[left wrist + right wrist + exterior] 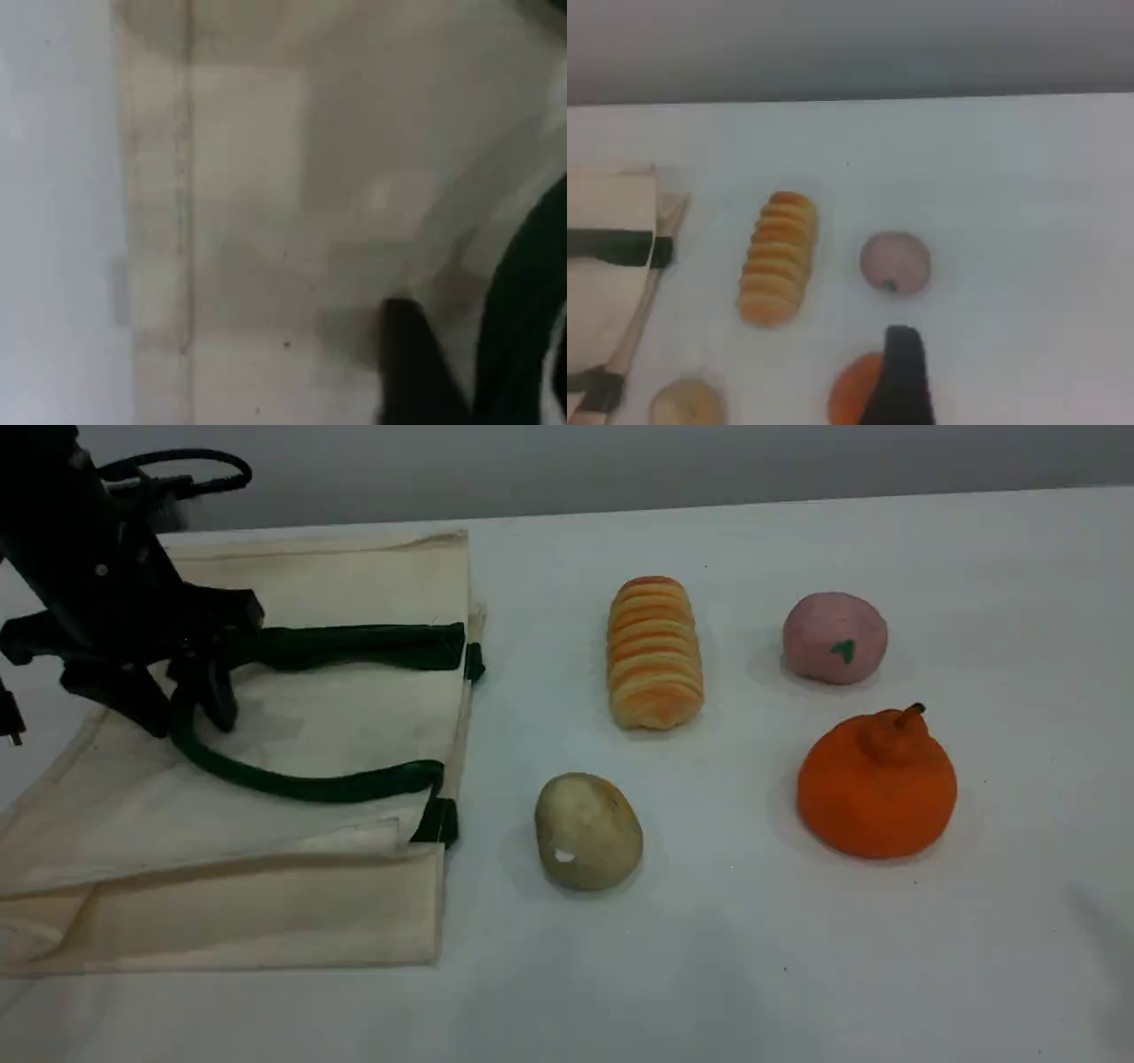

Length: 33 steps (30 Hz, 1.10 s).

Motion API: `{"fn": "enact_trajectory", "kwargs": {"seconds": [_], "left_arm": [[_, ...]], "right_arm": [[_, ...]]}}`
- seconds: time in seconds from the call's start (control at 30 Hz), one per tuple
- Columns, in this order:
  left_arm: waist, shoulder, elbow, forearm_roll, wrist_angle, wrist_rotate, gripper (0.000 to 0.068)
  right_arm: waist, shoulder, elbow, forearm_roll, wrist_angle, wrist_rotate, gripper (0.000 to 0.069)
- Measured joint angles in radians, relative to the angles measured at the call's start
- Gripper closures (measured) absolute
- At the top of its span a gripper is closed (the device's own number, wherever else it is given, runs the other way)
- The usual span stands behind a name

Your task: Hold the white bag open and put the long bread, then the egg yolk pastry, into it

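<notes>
The white bag [337, 708] lies flat on the left of the table, its mouth facing right. Its dark green handle [301, 786] loops across the cloth. My left gripper [184, 704] is down on the bag, one finger on each side of the handle strap and a gap still showing, so it is open. The left wrist view shows one fingertip [416, 363] on the cloth beside the strap [523, 310]. The long bread [654, 652] lies right of the bag. The potato [588, 831] sits nearer the front. My right gripper is outside the scene view; its fingertip [899, 376] holds nothing.
A pink ball with a green mark [834, 638] sits at the back right. A round orange tangerine-shaped item [877, 784] sits in front of it. The table's far edge [797, 500] meets a grey wall.
</notes>
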Motion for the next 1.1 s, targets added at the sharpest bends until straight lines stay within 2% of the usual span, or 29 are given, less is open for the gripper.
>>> {"fn": "enact_trajectory", "kwargs": {"seconds": [0.1,0.17,0.27,0.43,0.67,0.77,0.9,1.1], "left_arm": [[0.000,0.000,0.000,0.000,-0.001,0.036,0.0546],[0.000,-0.006,-0.001,0.000,0.003,0.085,0.0608],[0.000,-0.023,-0.039,0.000,0.037,0.136,0.0608],[0.000,-0.045,-0.172,-0.042,0.201,0.216,0.0608],[0.000,-0.052,-0.412,-0.225,0.532,0.413,0.0608],[0.000,-0.053,-0.512,-0.312,0.620,0.491,0.0608],[0.000,-0.082,-0.620,-0.397,0.642,0.516,0.0608],[0.000,-0.160,-0.666,-0.441,0.645,0.560,0.0608]], "right_arm": [[0.000,0.000,0.000,0.000,0.000,0.000,0.0131],[0.000,0.000,0.000,0.000,0.000,0.000,0.0131],[0.000,0.000,0.000,-0.001,0.001,0.000,0.0131],[0.000,0.003,0.000,-0.006,0.004,-0.050,0.0131],[0.000,0.056,0.000,-0.006,-0.011,-0.076,0.0131],[0.000,0.099,0.000,-0.006,-0.014,-0.081,0.0131],[0.000,0.170,0.000,-0.006,-0.023,-0.082,0.0131],[0.000,0.272,0.000,-0.001,-0.089,-0.084,0.0131]]}}
